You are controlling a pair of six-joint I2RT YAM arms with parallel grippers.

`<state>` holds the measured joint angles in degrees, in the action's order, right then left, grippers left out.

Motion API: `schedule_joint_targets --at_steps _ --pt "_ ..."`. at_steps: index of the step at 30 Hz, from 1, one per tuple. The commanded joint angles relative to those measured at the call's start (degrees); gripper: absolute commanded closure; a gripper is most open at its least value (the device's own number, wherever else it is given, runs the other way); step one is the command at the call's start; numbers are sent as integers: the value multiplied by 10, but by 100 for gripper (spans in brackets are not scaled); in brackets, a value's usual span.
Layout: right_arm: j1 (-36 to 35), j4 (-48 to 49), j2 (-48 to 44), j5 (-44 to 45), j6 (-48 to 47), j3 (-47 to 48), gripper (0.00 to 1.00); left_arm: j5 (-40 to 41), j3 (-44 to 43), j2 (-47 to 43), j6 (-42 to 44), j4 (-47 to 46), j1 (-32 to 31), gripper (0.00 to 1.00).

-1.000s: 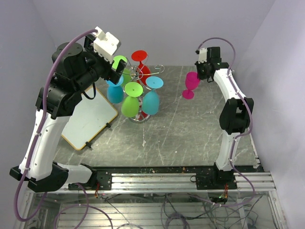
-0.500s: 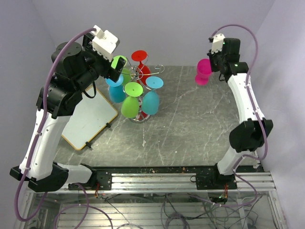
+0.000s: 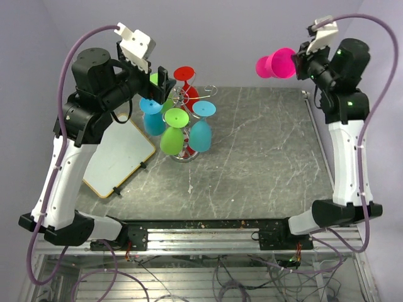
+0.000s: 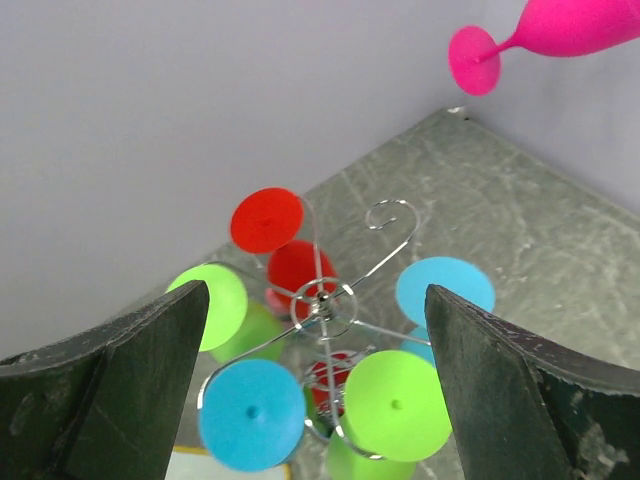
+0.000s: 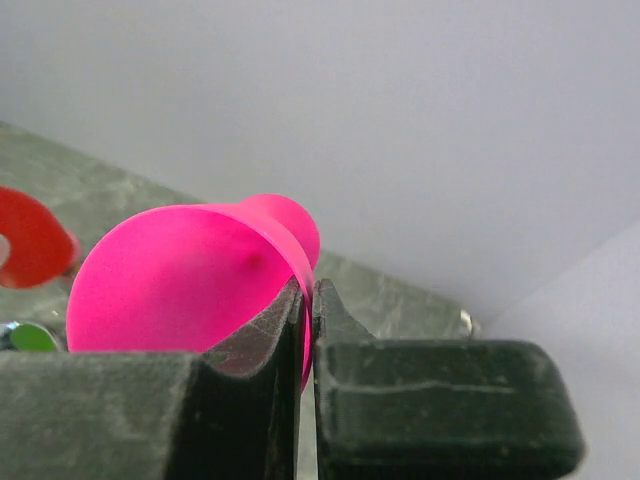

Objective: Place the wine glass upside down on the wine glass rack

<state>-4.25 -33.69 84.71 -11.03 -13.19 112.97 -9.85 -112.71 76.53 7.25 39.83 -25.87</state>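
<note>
The wine glass (image 3: 277,65) is magenta and hangs high in the air at the back right, lying sideways with its foot (image 4: 473,60) pointing left. My right gripper (image 3: 302,63) is shut on the rim of its bowl (image 5: 180,280), one finger inside and one outside. The wine glass rack (image 3: 182,97) is a silver wire stand at the back left, its hub (image 4: 322,298) seen from above. Several red, green and blue glasses hang upside down on it. My left gripper (image 3: 165,83) hovers open just above and left of the rack, holding nothing.
One scroll-ended arm (image 4: 390,215) of the rack points toward the back right with nothing hanging on it. A white board (image 3: 119,157) with a tan edge lies on the grey marbled table (image 3: 264,163) left of the rack. Purple walls stand close behind and to the right.
My right arm has lifted the magenta glass from the table, up and to the right, tipping it from upright to sideways. The left gripper has shifted slightly, still open above the rack.
</note>
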Motion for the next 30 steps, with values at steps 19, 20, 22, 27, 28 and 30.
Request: schedule_joint_targets --at_steps 19,20,22,27,28,30 --pt "-2 66 -13 -316 169 92 100 -163 -18 105 -299 -178 10 8" --pt "-2 70 -12 -325 176 89 100 -170 -17 112 -309 -186 10 9" --pt "-2 79 -12 -341 190 83 100 -182 -16 123 -330 -200 10 10" --pt "-2 101 -9 -375 214 67 100 -207 -16 152 -370 -226 5 11" --pt "-2 104 -8 -378 217 65 100 -211 -16 156 -376 -231 4 11" --pt "-2 107 -7 -382 220 61 100 -218 -16 162 -390 -241 1 11"
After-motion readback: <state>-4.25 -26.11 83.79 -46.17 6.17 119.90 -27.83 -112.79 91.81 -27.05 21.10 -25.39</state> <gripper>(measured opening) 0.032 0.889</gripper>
